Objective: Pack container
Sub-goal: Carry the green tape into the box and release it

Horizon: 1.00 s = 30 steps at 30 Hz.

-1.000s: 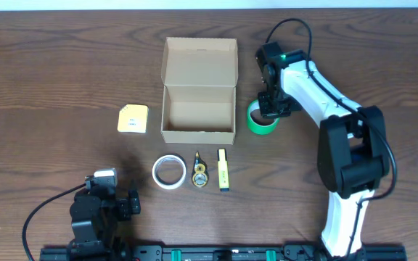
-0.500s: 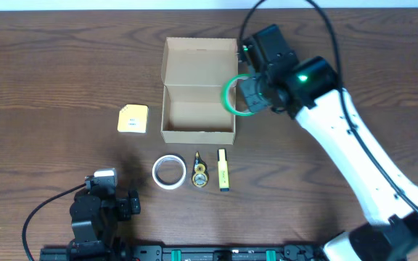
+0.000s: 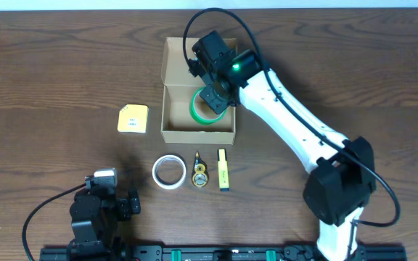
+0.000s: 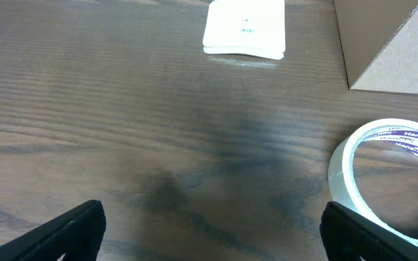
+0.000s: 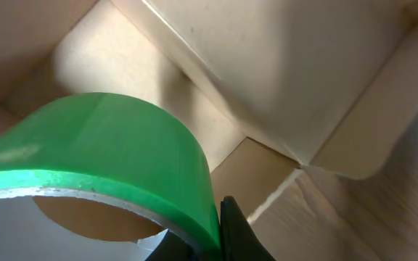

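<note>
The container point(image 3: 173, 125) is an open tan cardboard box at the table's middle back, its flap lid point(image 3: 198, 61) lying open behind it. My right gripper point(image 3: 215, 100) is shut on a green tape roll point(image 3: 198, 113) and holds it over the box's inside. In the right wrist view the green tape roll point(image 5: 115, 159) is pinched at its rim by my fingers point(image 5: 220, 235), with the box's walls point(image 5: 267, 65) beyond. My left gripper point(image 4: 209, 232) is open and empty low over the table, near the front left.
A yellow square pad point(image 3: 133, 119) lies left of the box. A white tape roll point(image 3: 169, 172), a small yellow-black item point(image 3: 199, 174) and a yellow highlighter point(image 3: 223, 179) lie in a row in front of the box. The white tape roll point(image 4: 387, 188) also shows in the left wrist view.
My right gripper lifted the green tape roll from the table right of the box and carried it left, over the box's inside. The left arm has not moved.
</note>
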Each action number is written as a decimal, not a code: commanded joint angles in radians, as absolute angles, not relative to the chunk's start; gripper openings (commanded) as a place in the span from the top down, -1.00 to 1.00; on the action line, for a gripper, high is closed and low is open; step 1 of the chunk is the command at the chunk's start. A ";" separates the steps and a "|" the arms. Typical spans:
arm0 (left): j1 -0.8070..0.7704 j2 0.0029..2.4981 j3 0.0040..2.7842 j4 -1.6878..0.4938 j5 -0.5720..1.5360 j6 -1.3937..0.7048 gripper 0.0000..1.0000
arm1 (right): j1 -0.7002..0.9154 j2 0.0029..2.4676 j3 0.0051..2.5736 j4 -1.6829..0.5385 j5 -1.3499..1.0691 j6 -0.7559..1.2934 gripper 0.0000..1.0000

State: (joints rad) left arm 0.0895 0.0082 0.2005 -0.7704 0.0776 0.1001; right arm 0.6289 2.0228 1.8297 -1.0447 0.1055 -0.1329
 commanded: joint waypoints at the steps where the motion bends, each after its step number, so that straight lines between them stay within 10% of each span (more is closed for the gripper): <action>1: 0.086 0.004 0.191 -0.801 0.071 0.081 -0.91 | 0.629 2.067 1.851 -1.033 0.121 -0.151 0.98; 24: 0.086 0.004 0.191 -0.801 0.071 0.081 -0.91 | 0.629 2.162 1.850 -0.982 0.131 -0.151 0.97; 30: 0.086 0.004 0.191 -0.801 0.071 0.081 -0.91 | 0.629 2.162 1.850 -0.979 0.131 -0.155 0.65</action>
State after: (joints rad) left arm 0.0895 0.0082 0.2005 -0.7704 0.0780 0.1001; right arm 0.6289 2.1517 1.8317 -0.9813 0.1272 -0.1463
